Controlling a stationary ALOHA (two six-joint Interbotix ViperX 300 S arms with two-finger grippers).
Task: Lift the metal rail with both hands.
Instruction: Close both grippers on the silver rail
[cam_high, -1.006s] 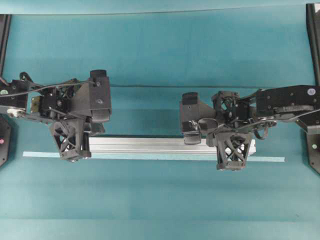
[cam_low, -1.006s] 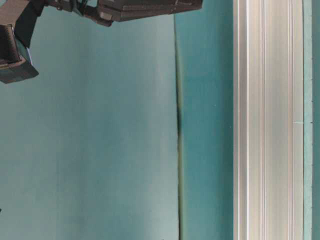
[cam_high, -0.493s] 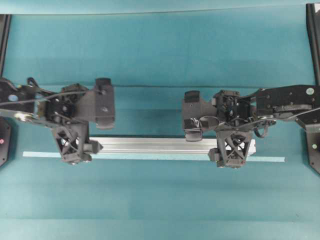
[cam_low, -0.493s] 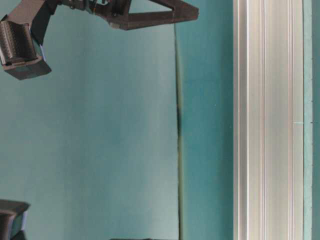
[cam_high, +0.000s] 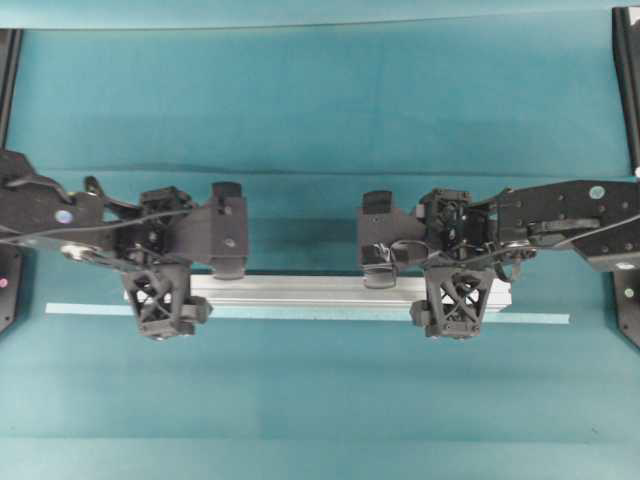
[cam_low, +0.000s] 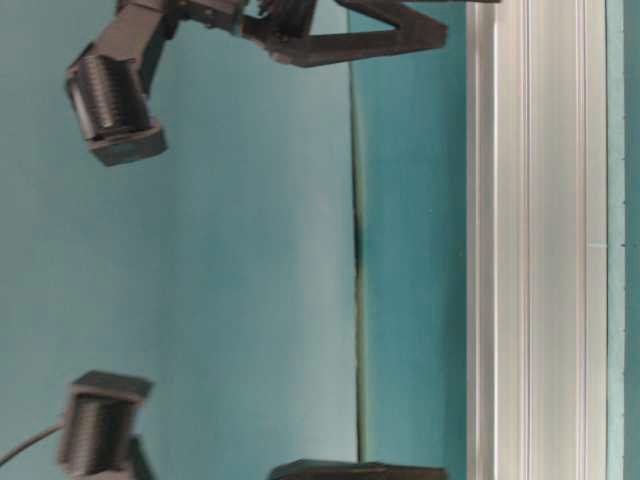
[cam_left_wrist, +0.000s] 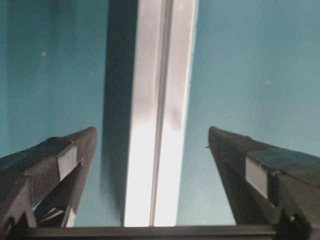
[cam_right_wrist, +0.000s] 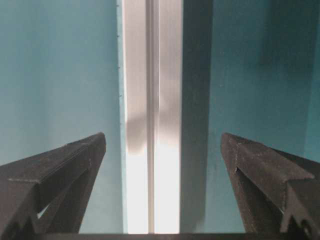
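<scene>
2 grippers are seen poised over the metal rail (cam_high: 340, 292), which lies flat on the teal tabletop (cam_high: 320, 400) with its long axis running left to right across the middle of the overhead frame. The left gripper (cam_high: 163, 305) is placed at the rail's left end and the right gripper (cam_high: 455, 305) near its right end. In both wrist views the rail is seen running up the frame between widely spread fingers (cam_left_wrist: 60, 160) (cam_right_wrist: 65, 160), so its long axis is crossed by each closing line; no contact is visible on either side. A thin pale tape strip (cam_high: 80, 309) is laid just beside the rail's lower edge. Open tabletop is left above and below the rail. Closing on the rail, then an even upward pull, is judged to be needed next.
</scene>
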